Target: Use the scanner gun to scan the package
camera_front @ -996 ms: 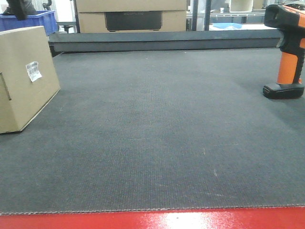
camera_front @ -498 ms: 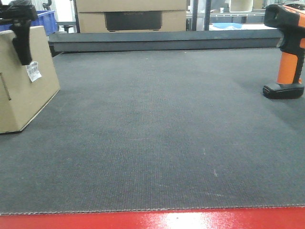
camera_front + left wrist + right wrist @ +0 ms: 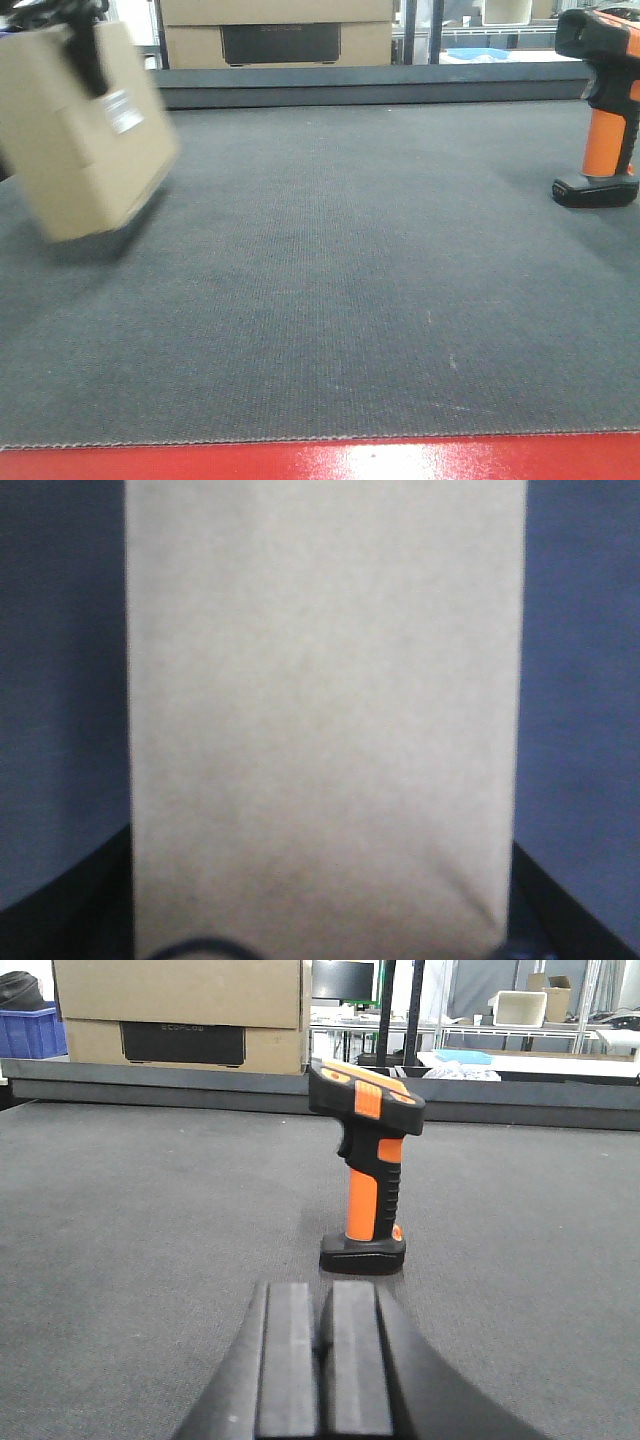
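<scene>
Currently the package (image 3: pixel 85 135) is being held tilted above the mat (image 3: pixel 330 280), clamped at its top edge by the left gripper (image 3: pixel 88 55). The scanner gun (image 3: pixel 365 1175) is standing upright on its foot, ahead of the right gripper (image 3: pixel 322 1360) and apart from it; those jaws are being pressed together on nothing.

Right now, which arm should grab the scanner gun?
Right. The right gripper is empty, jaws shut, pointing straight at the scanner gun standing ahead. The left gripper is busy holding the package.
</scene>
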Tool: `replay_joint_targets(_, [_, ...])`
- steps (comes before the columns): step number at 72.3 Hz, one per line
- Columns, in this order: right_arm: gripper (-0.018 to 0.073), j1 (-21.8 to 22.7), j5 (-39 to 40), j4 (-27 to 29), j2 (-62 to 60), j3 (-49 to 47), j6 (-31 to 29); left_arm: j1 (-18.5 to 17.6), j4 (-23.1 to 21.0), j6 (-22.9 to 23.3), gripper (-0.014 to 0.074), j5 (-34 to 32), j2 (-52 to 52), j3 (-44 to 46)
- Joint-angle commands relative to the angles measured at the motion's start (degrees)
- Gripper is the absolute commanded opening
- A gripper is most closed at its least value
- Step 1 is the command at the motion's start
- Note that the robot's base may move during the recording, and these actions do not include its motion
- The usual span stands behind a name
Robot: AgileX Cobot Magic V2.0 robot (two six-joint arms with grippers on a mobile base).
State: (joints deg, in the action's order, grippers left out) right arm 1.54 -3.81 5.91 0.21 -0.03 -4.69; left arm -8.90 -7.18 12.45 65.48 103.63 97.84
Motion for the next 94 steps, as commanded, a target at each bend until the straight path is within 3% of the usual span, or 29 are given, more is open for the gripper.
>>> replay_joint_targets(1, [-0.0168, -0.01, 0.82, -0.31, -0.21, 0.03, 0.01, -3.44, -5.18, 1.88, -0.0111, -1.8, -0.53, 1.19])
replay_joint_targets(13, [-0.0168, -0.01, 0.82, -0.31, -0.21, 0.03, 0.01, -10.37, -4.39, 10.19, -0.0111, -11.32, -0.42, -1.04])
replay_joint_targets(24, [-0.0168, -0.01, 0.82, -0.31, -0.21, 0.03, 0.01, -12.85, -4.39, 13.63, -0.0111, -14.76, 0.49, -1.94])
replay_joint_targets(42, [-0.0168, -0.01, 0.82, -0.31, -0.21, 0.03, 0.01, -13.12, -11.25, 13.01, -0.0111, -14.11, 4.28, -1.94])
replay_joint_targets(55, [-0.0168, -0.01, 5.35, -0.31, -0.21, 0.03, 0.01, -13.12, -11.74, 11.63, -0.0111, -13.28, 4.53, -1.94])
replay_joint_targets(64, [-0.0168, -0.01, 0.25, -0.31, 0.61, -5.71, 0.01, -13.12, -11.74, 10.56, -0.0111, -12.19, 4.53, -1.94])
replay_joint_targets(85, [-0.0168, -0.01, -2.76, -0.83, 23.23, -18.66, 0.01, -13.12, -11.74, 9.06, -0.0111, -12.19, 4.53, -1.94])
replay_joint_targets(94, [-0.0168, -0.01, 6.93, -0.83, 35.82, -20.68, 0.01, -13.12, -11.74, 8.47, -0.0111, -12.19, 4.53, -1.94])
